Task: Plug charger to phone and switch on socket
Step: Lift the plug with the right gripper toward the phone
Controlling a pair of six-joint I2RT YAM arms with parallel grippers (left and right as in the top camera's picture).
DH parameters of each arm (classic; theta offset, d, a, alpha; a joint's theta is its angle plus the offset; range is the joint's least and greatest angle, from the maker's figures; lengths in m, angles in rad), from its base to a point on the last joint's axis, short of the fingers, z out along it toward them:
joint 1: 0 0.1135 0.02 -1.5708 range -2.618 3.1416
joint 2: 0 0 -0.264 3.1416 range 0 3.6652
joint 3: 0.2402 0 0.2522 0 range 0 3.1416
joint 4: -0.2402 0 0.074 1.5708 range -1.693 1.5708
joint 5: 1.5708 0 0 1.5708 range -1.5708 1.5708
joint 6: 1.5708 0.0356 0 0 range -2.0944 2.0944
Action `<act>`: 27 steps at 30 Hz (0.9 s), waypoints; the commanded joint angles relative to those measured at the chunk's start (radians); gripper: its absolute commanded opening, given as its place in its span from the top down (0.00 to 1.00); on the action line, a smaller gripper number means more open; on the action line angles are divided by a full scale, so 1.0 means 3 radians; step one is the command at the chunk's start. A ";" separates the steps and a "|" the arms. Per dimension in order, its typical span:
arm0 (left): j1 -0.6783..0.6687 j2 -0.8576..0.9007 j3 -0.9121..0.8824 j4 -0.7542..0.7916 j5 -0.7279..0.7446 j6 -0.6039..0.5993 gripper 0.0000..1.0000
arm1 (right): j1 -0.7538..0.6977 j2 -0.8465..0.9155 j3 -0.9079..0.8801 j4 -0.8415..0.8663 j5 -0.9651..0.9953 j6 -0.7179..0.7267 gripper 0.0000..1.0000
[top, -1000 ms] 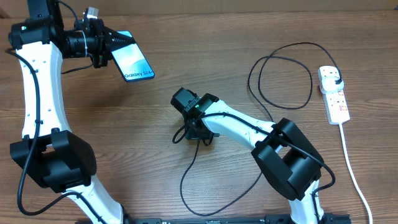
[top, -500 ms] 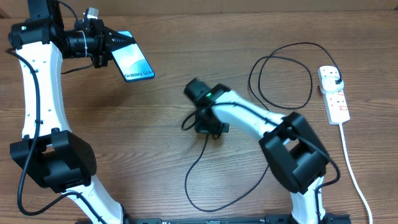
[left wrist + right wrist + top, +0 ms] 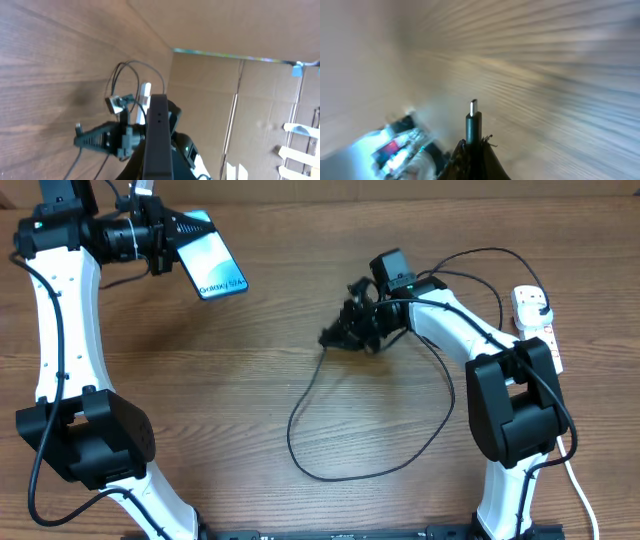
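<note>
Nearest our base, the charger (image 3: 291, 430), a thin black cable, loops loosely over the wood-grain worktop (image 3: 200, 400). Our right hand (image 3: 338, 336) is closed on its connector, whose small metal tip sticks out. Farther right lies the white oblong socket (image 3: 530, 320). Farthest left, our left hand (image 3: 182, 229) is clamped on the slim, glowing light-blue phone (image 3: 212, 262).
</note>
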 commanded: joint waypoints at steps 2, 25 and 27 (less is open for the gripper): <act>0.0034 -0.0079 0.0050 0.0299 0.0203 -0.0411 0.95 | -0.0028 0.0003 0.0085 0.0572 -0.1305 0.0006 0.96; 0.0029 -0.0079 0.0050 0.2488 0.0326 -0.2274 0.96 | 0.0116 0.0001 0.0085 0.6210 -0.1806 0.4543 0.96; 0.0014 -0.0079 0.0050 0.2588 0.0331 -0.2356 0.96 | 0.0116 0.0001 0.0085 0.6518 -0.1710 0.4829 0.96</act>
